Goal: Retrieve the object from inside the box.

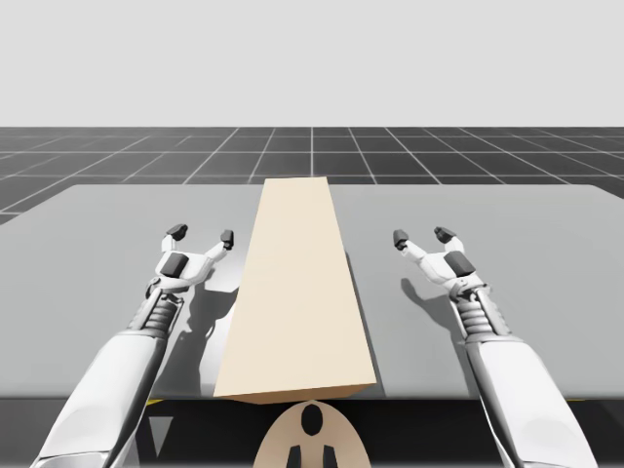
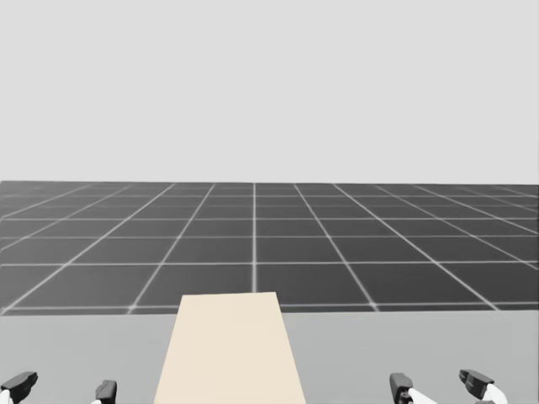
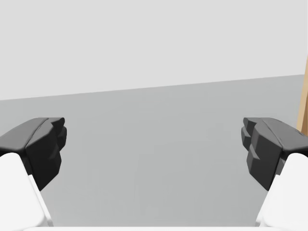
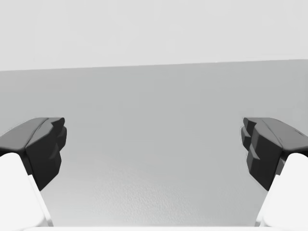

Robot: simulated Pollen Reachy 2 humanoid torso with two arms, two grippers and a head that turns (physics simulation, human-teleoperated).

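Note:
A long beige box [image 1: 295,292] lies along the middle of the grey table [image 1: 117,234], its top closed, so whatever is inside is hidden. The box [image 2: 229,353] also shows low in the head view. My left gripper [image 1: 201,235] hovers open just left of the box, nothing between its fingers. My right gripper [image 1: 423,236] stands open to the right of the box, a wider gap away. In the left wrist view the open gripper [image 3: 154,149] faces bare table, with the box's tan edge [image 3: 304,101] beside one finger. My right gripper [image 4: 154,149] faces bare table.
The table's far edge [image 1: 487,185] meets a dark gridded floor [image 1: 312,151]. Grey table surface lies on both sides of the box.

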